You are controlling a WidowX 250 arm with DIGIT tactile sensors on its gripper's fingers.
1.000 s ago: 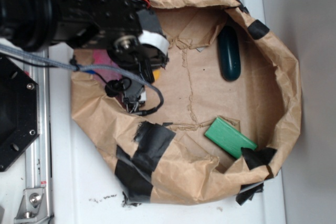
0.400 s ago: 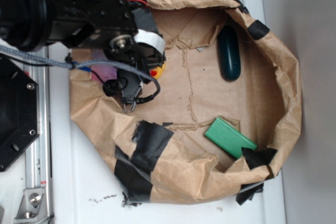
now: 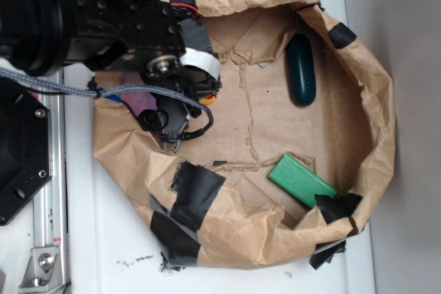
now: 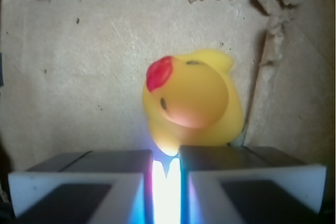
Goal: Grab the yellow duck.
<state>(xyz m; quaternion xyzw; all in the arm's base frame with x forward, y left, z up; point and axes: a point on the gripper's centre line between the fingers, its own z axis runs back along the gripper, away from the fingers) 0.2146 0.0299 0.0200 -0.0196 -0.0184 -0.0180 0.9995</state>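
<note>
though mostly hidden beneath the gripper (image 4: 167, 174), yellow duck (image 4: 194, 106) peeks out, jaws nearly pressed together, holding nothing

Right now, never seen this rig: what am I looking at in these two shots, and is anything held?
The exterior view looks down on a black robot arm over a crumpled brown paper basin patched with black tape. In the basin lie a dark teal oval object and a flat green block. The wrist view comes from a camera on the arm, looking past its gripper. The small yellow rubber duck with a red beak sits just beyond the fingertips, which are nearly together. They do not pinch the duck; nothing is held.
</note>
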